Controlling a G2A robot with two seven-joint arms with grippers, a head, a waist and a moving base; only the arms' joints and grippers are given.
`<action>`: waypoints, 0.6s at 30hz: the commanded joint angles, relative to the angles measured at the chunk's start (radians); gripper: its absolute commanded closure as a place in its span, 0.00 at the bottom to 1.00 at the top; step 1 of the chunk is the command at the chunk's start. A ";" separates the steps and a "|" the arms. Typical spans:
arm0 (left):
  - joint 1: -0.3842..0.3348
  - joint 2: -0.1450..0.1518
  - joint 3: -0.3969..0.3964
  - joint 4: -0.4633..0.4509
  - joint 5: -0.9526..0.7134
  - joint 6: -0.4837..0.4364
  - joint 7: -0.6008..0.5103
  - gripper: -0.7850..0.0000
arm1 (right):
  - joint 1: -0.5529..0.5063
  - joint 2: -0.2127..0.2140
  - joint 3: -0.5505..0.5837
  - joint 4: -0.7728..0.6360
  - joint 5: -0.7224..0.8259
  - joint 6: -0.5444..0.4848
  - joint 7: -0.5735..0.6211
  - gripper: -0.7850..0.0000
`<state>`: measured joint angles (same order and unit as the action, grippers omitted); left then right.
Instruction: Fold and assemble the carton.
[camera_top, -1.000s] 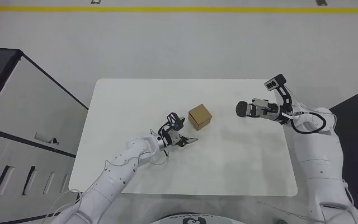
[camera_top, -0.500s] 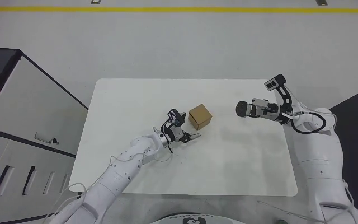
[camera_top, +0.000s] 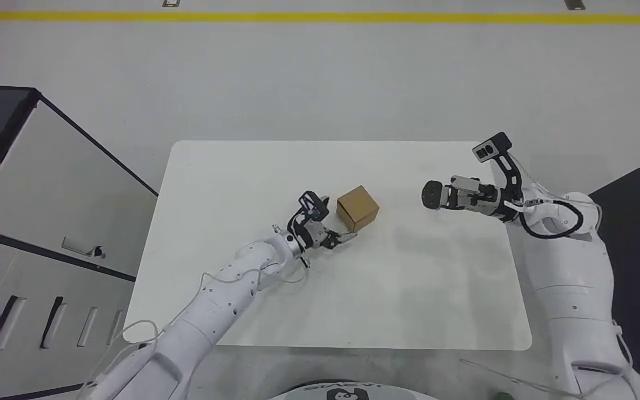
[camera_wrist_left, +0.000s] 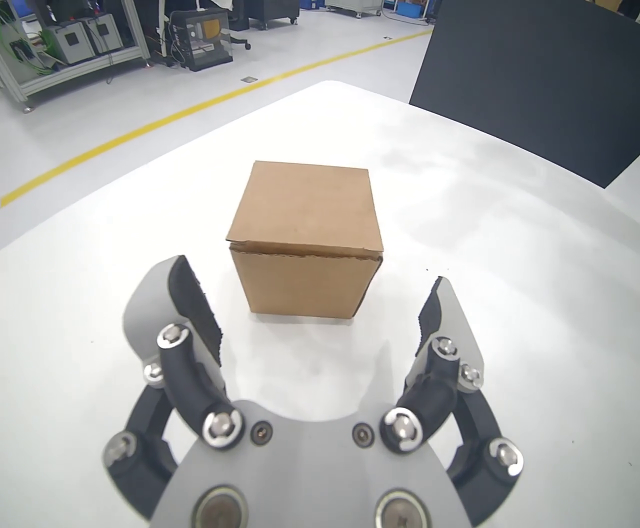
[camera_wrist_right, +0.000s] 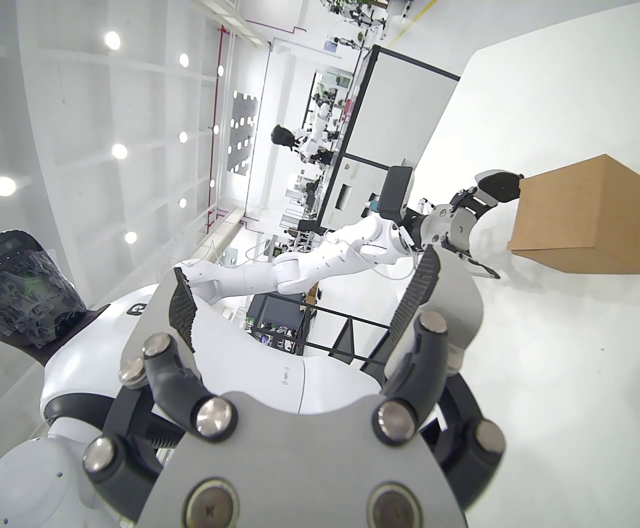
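Observation:
A small brown carton (camera_top: 357, 208) stands closed as a cube near the middle of the white table (camera_top: 230, 180). In the left wrist view the carton (camera_wrist_left: 305, 245) sits just ahead of my left gripper (camera_wrist_left: 307, 292), whose fingers are spread wide and hold nothing. From above, the left gripper (camera_top: 338, 238) is close beside the carton's near-left side. My right gripper (camera_top: 432, 194) hangs to the right of the carton, apart from it, turned sideways. The right gripper (camera_wrist_right: 305, 280) is open and empty, and its view catches the carton (camera_wrist_right: 575, 215) and the left gripper (camera_wrist_right: 487, 230).
A dark panel (camera_wrist_left: 530, 75) stands past the table's far edge in the left wrist view. A grey cabinet (camera_top: 50, 230) stands left of the table. A yellow floor line (camera_top: 320, 17) runs beyond the table.
My left gripper has crept forward and to the right, closer to the carton. The right arm and the carton have stayed in place.

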<state>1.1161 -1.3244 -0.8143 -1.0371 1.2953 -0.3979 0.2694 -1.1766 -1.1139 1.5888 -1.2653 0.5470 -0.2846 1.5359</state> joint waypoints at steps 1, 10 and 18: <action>-0.013 -0.008 0.008 0.031 -0.013 0.003 0.013 0.00 | 0.000 0.000 0.000 0.000 0.000 0.000 0.000 0.00; -0.018 -0.010 0.021 0.022 0.019 -0.005 0.012 0.00 | 0.000 0.000 0.000 0.000 0.000 0.000 0.000 0.00; -0.049 -0.035 0.043 0.108 0.011 0.010 0.108 0.00 | 0.000 0.000 0.000 0.000 0.000 0.000 0.000 0.00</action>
<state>1.0739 -1.3546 -0.7776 -0.9443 1.3063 -0.3863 0.3680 -1.1766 -1.1139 1.5888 -1.2653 0.5470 -0.2846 1.5359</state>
